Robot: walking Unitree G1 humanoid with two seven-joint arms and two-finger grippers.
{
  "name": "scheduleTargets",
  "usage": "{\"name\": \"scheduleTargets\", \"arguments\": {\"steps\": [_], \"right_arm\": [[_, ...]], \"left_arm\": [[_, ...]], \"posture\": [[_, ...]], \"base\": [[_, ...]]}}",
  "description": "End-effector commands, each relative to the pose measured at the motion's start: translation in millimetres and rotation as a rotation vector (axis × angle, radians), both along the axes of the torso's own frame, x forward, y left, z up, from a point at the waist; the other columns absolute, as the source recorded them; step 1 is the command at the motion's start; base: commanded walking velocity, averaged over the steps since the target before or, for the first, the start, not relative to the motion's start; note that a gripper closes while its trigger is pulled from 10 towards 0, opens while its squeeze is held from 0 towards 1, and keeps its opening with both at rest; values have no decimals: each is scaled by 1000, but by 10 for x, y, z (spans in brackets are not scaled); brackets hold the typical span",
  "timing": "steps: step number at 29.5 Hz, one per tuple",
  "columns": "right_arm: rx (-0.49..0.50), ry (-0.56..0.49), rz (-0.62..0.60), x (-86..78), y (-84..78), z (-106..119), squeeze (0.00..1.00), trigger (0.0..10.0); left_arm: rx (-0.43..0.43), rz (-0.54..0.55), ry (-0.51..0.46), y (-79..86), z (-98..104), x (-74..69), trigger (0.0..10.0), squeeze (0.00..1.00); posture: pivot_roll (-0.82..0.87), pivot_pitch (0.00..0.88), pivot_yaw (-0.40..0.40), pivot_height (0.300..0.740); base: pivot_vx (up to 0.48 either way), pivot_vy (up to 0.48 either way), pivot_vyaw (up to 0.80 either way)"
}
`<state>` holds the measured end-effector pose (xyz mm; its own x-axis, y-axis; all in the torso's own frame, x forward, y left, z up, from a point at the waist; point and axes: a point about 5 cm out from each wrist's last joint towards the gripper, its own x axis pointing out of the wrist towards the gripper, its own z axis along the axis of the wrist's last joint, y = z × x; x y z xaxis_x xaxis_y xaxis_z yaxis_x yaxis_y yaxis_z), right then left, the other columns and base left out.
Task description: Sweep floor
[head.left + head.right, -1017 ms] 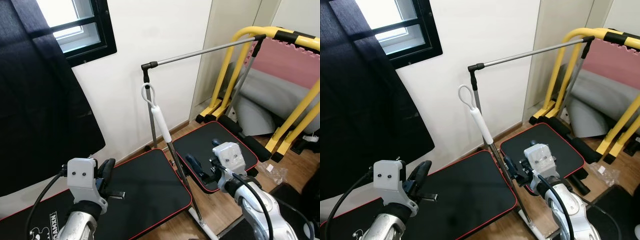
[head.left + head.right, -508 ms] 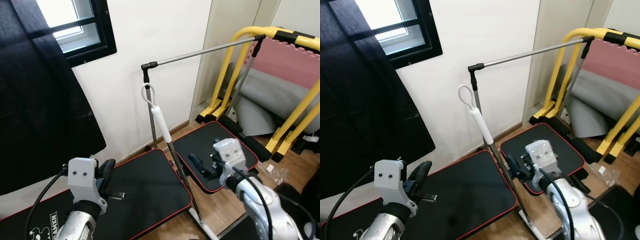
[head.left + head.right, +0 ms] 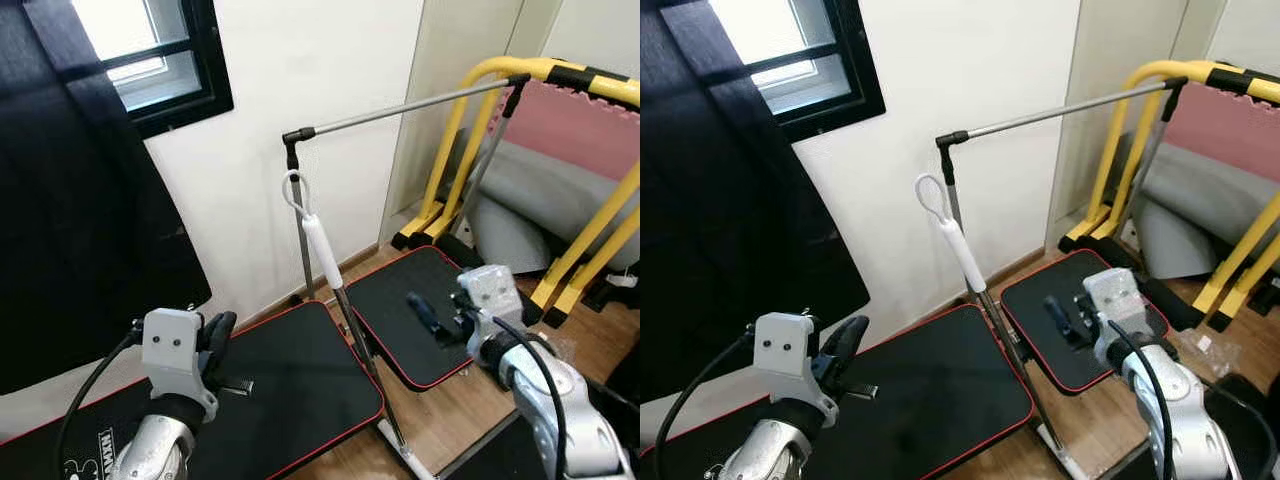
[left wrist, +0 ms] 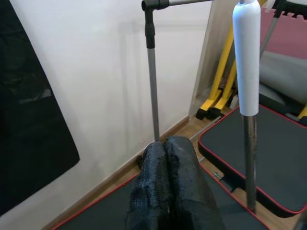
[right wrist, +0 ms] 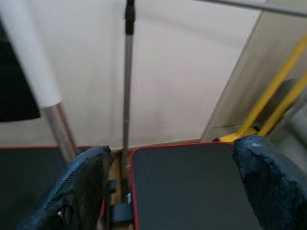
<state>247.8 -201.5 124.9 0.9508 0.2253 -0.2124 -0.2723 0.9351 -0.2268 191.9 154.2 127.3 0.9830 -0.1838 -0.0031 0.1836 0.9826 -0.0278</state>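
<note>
Below the mats, broom handle (image 3: 322, 250) runs out of frame.

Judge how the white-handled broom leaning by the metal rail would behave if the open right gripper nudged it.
The broom stands only slightly tilted, so it would more likely sway or shift than topple. Its handle looks rigid and smooth, probably slippery for the right gripper.

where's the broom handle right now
The broom handle stands upright at the centre of the head views, leaning near the grey rack post by the white wall, between the two black mats, ahead of the open right gripper.
</note>
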Motion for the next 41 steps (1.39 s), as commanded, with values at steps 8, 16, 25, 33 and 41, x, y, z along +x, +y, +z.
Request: {"name": "scheduleTargets", "arguments": {"steps": [8,16,25,33,41], "right_arm": [[-46,-17,19,12,-131,66,0,10000],[46,1,139,-35,36,81,0,10000],[139,74,297,-266,370,-94,0,10000],[151,81,304,-263,361,-106,0,10000],[146,84,308,-262,362,-97,0,10000]], "left_arm": [[-14,-80,25,-31,-49,-8,10000,0],[-30,-89,31,-43,-64,-11,10000,0],[-48,-108,42,-64,-91,-19,10000,0],[-65,-117,43,-75,-92,-17,10000,0],[-65,-115,40,-76,-85,-4,10000,0]], "posture": [[-158,61,-3,740],[-162,54,-5,740],[-163,32,-11,740],[-165,36,-10,740],[-163,40,-11,740]], "base": [[0,0,0],[0,0,0],[0,0,0],[0,0,0],[0,0,0]]}}
